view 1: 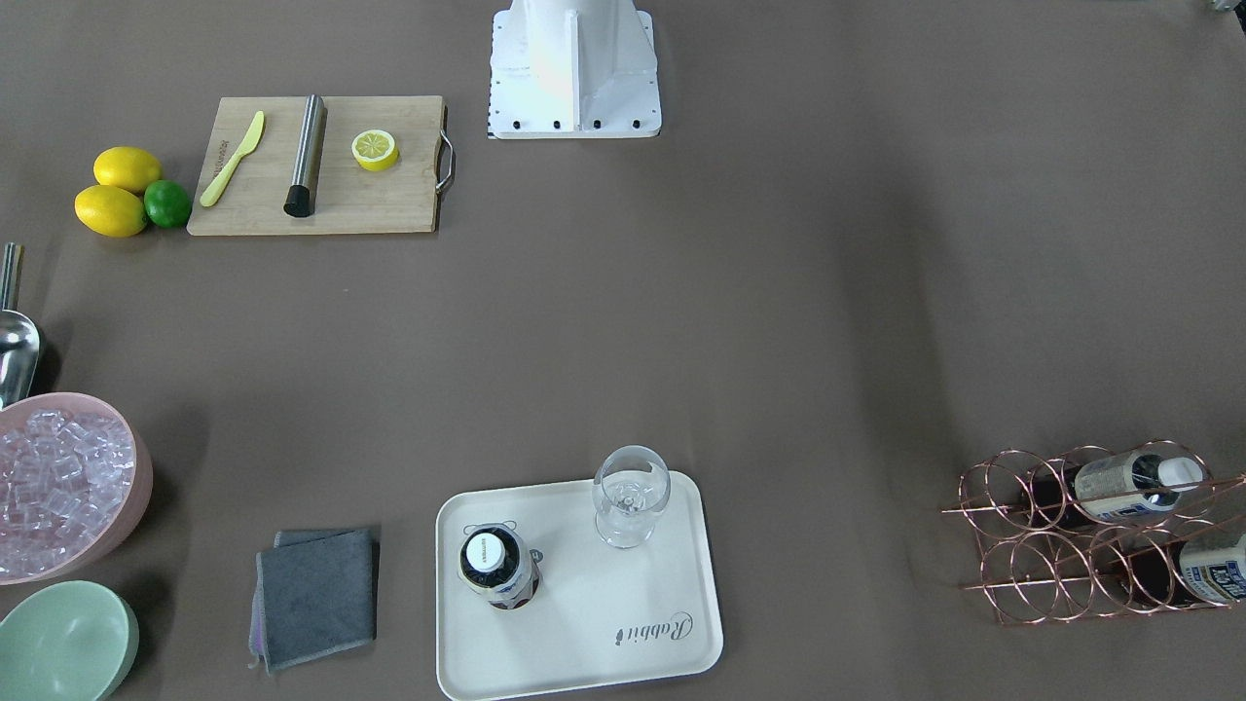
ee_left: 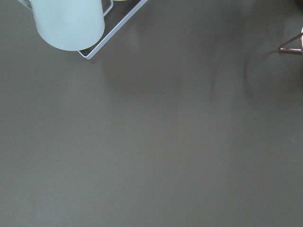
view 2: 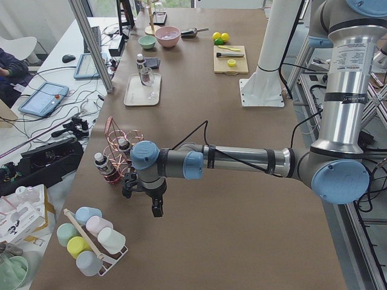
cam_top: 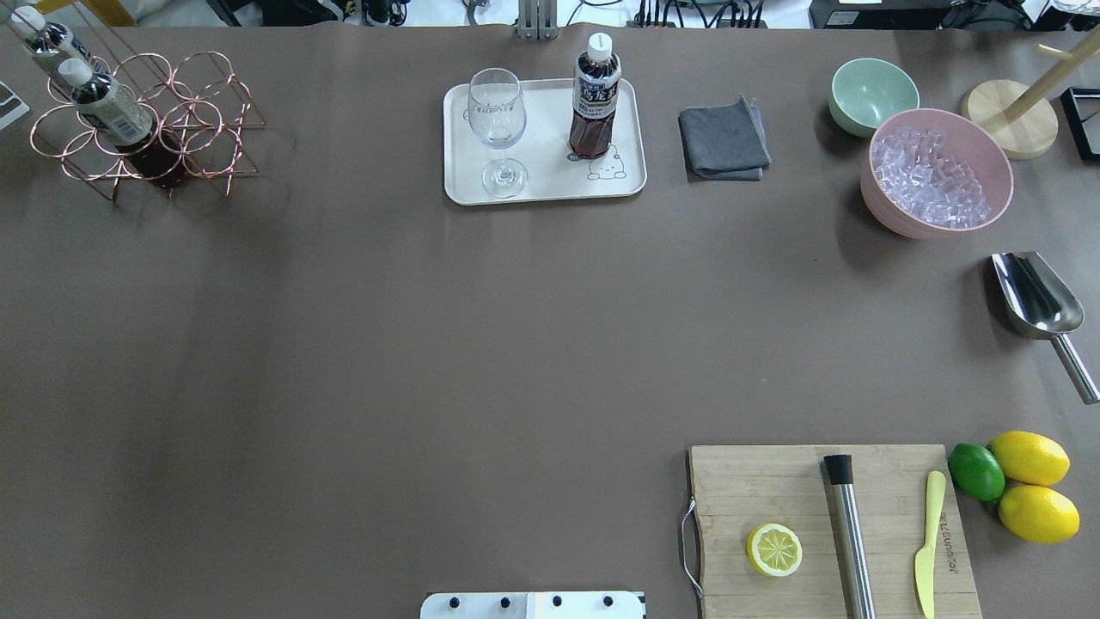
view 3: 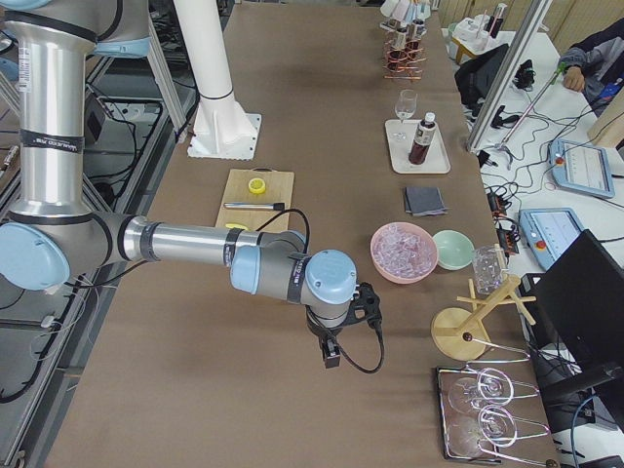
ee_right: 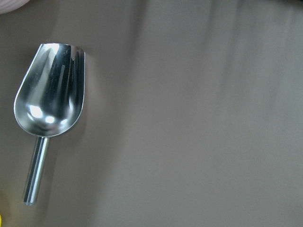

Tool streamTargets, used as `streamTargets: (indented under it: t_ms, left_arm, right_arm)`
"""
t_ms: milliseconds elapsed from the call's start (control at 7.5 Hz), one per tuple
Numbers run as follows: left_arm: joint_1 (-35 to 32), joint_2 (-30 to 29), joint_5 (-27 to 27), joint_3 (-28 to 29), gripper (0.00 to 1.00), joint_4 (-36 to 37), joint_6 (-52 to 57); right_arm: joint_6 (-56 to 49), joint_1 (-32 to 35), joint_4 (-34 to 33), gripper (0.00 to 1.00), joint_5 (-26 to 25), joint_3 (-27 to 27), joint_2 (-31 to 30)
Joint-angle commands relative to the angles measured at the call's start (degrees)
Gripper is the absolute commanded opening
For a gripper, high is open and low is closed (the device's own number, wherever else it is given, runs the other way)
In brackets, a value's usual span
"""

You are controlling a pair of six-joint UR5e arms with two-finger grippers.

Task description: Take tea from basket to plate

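One tea bottle (view 1: 496, 565) stands upright on the cream plate (view 1: 584, 633), next to a wine glass (view 1: 631, 492); both show in the overhead view, bottle (cam_top: 595, 99) and plate (cam_top: 550, 185). Two more tea bottles (view 1: 1129, 484) (view 1: 1212, 570) lie in the copper wire basket (view 1: 1022, 545), which is at the overhead view's far left (cam_top: 198, 129). My left gripper (view 2: 156, 208) hangs over bare table near the basket (view 2: 118, 151), seen only from the side. My right gripper (view 3: 331, 356) hangs over the table near the pink bowl, also seen only from the side. I cannot tell whether either is open or shut.
A grey cloth (cam_top: 724, 137), a pale green bowl (cam_top: 872, 94) and a pink bowl of ice (cam_top: 937, 172) stand right of the plate. A metal scoop (cam_top: 1035, 301), a cutting board (cam_top: 829, 529) with half a lemon, and lemons (cam_top: 1031, 486) lie at the right.
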Motion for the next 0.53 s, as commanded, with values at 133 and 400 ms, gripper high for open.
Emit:
streamTargets:
  t_ms: [133,400]
  left_arm:
    - [0.01,0.00,-0.16,0.47,0.97,0.00,0.08]
    - [-0.08,0.00,-0.24,0.91,0.97,0.00,0.08]
  right_arm:
    - [0.00,0.00,0.01,1.00,-0.11,-0.06,0.01]
    - [0.00,0.00,0.01,1.00,-0.11,0.11,0.01]
